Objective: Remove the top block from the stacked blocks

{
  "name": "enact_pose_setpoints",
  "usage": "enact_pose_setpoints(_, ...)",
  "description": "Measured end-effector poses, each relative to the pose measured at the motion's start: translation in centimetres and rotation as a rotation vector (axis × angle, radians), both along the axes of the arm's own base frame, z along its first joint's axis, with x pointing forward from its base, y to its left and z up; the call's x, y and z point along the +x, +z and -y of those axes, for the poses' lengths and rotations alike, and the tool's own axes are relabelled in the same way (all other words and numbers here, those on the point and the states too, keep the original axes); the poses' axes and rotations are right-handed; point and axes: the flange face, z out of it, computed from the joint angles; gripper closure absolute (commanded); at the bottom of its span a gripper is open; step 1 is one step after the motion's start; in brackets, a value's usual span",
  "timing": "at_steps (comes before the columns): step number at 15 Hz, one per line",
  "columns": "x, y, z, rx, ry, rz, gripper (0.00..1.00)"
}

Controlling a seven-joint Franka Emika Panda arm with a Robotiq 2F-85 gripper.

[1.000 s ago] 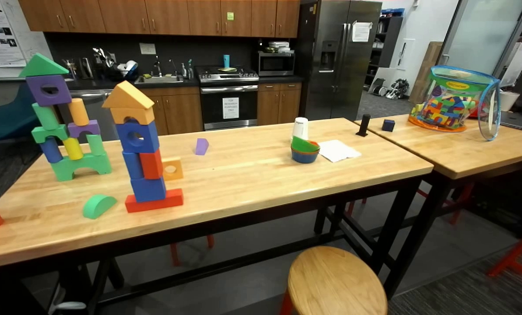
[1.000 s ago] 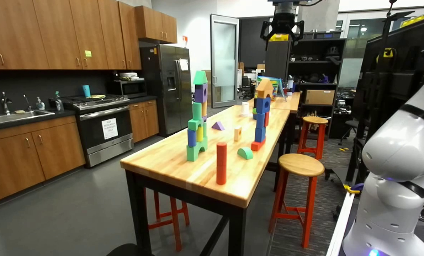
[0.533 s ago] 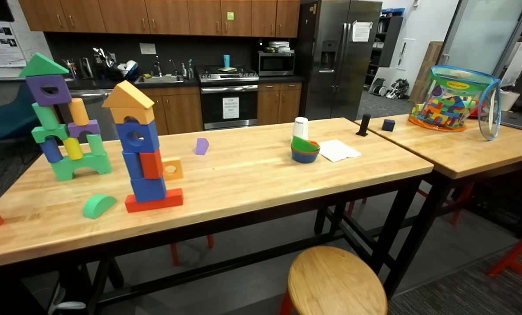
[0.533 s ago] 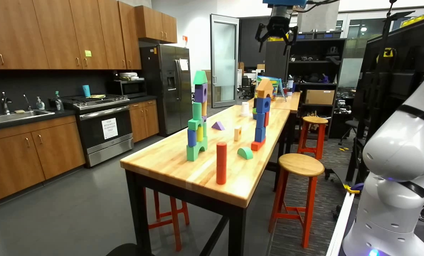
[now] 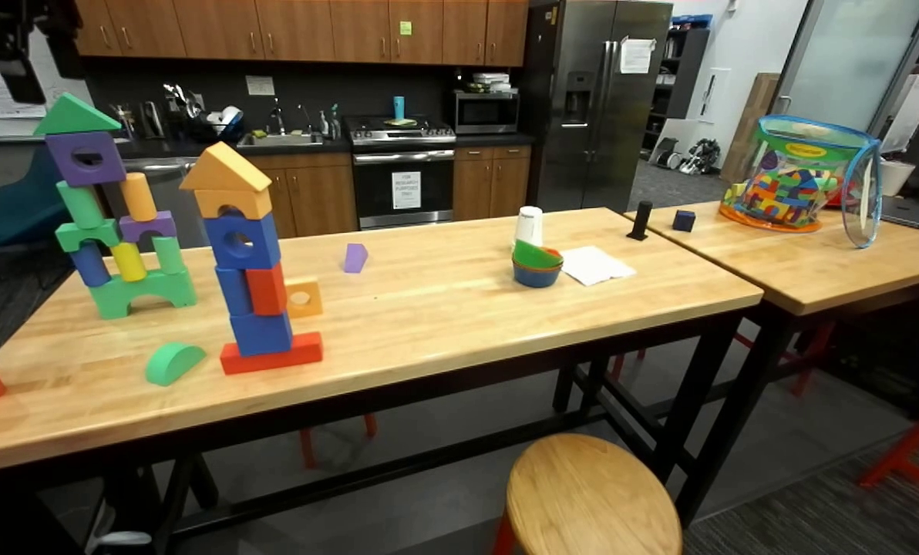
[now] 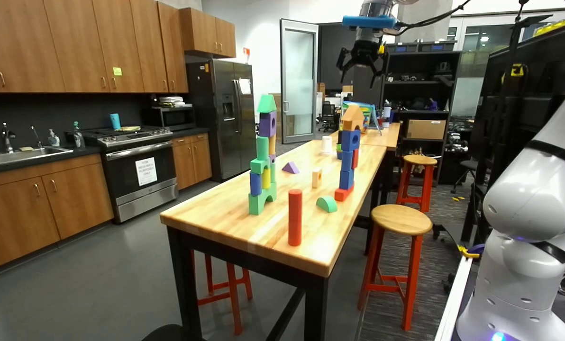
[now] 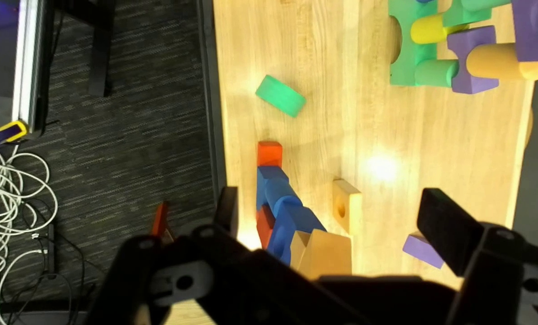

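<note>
The stacked blocks [image 5: 244,243] stand upright as a narrow tower on a flat red base, also seen in an exterior view [image 6: 347,161] and the wrist view [image 7: 280,194]. The top block [image 5: 227,168] is a yellow-orange, roof-shaped block resting on an arched block of similar colour; it also shows in an exterior view [image 6: 353,114]. In the wrist view the top block [image 7: 328,253] lies between the finger directions, its lower part hidden by the gripper body. My gripper [image 6: 358,81] is open and empty, above the tower and apart from it. It partly shows in an exterior view [image 5: 49,75].
A wider block structure [image 5: 143,287] with a green roof stands beside the tower. A green half-round block [image 5: 175,363], a yellow block with a hole [image 5: 305,297], a purple block [image 5: 355,258] and a red cylinder [image 6: 295,218] are on the table [image 5: 429,324]. Bowls [image 5: 536,271] stand farther along.
My gripper has come down and, in an exterior view, slightly left. Its fingers have entered the upper left corner of an exterior view. The blocks have not moved.
</note>
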Motion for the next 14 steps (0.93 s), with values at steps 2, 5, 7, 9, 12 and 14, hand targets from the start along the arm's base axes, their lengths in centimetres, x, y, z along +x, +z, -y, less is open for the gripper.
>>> enact_pose_setpoints(2,0.2,-0.6,0.1,0.000,-0.006,-0.001,0.00)
enact_pose_setpoints(5,0.3,-1.0,0.2,0.001,-0.019,0.001,0.00)
enact_pose_setpoints(7,0.3,-1.2,0.5,0.004,-0.040,0.001,0.00)
enact_pose_setpoints(9,0.3,-1.4,1.1,0.011,-0.093,0.003,0.00)
enact_pose_setpoints(12,0.4,-1.7,1.8,0.020,-0.156,-0.002,0.00)
enact_pose_setpoints(14,0.5,-1.9,1.8,0.021,-0.152,-0.006,0.00)
